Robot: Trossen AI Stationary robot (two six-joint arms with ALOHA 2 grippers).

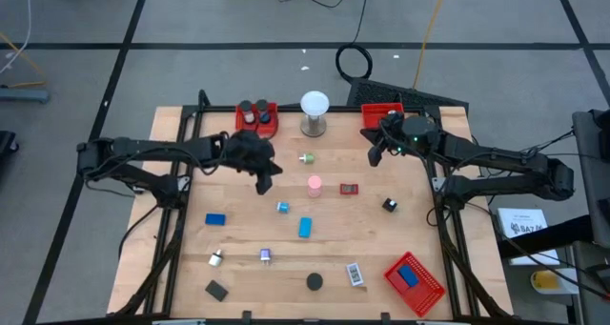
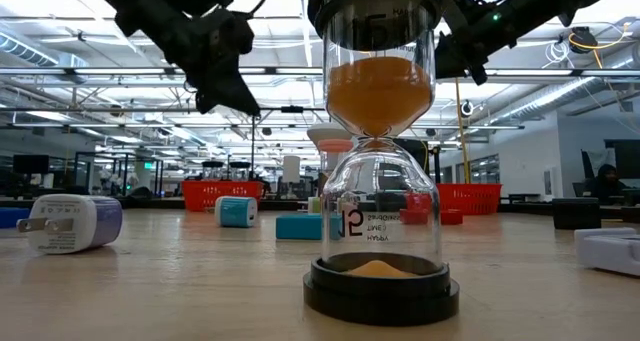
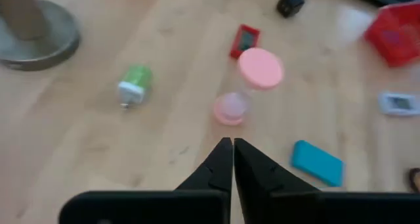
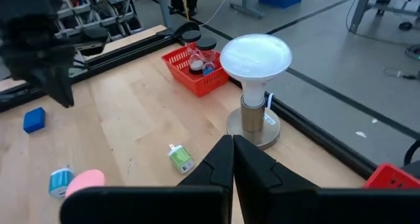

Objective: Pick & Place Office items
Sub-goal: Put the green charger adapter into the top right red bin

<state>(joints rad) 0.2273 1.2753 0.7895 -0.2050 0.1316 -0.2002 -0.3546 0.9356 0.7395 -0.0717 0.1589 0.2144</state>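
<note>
Small office items lie scattered on the wooden table: a green-and-white piece (image 1: 307, 158), a pink timer (image 1: 315, 183), a red piece (image 1: 349, 189), a black clip (image 1: 389, 205), a teal block (image 1: 305, 228) and a blue block (image 1: 215, 219). My left gripper (image 1: 268, 179) hangs shut above the table's middle. In its wrist view (image 3: 231, 145) it points at the pink timer (image 3: 249, 86), which stands upright. My right gripper (image 1: 376, 154) hovers shut near the far right; its wrist view (image 4: 232, 142) shows the green piece (image 4: 180, 158) below. Neither gripper holds anything.
A white globe lamp (image 1: 315, 111) stands at the far edge between two red trays (image 1: 270, 127) (image 1: 370, 109). A third red tray (image 1: 427, 289) sits near right and holds a blue item. A black-based sand timer (image 2: 380, 181) stands at the near edge, a white plug (image 2: 70, 224) to its left.
</note>
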